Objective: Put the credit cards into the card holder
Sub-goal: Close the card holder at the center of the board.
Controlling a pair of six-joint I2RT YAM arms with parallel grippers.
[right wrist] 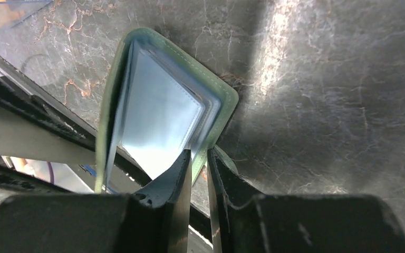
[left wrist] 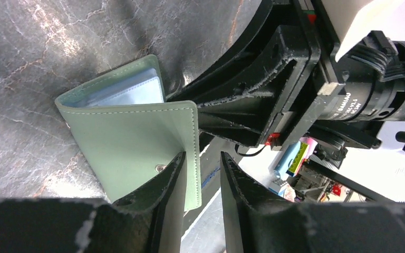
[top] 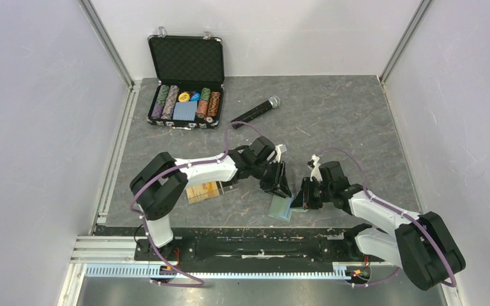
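Open tabletop (top: 357, 121) is left at the upper right. The upper left is blocked by a chip case (top: 185, 105) and microphone (top: 255, 111), the lower centre by the left arm (top: 204, 169) and right arm (top: 376, 210) at the card holder (top: 281, 209).

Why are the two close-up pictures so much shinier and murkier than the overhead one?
Top external: even light, sharp throughout, soft shadows under the arms. Left wrist: glare streaks the table, the right background is blown out white, the near fingers are dark and soft. Right wrist: a bright glare band crosses the table; the holder's blue sleeves shine, the fingers are near-black.
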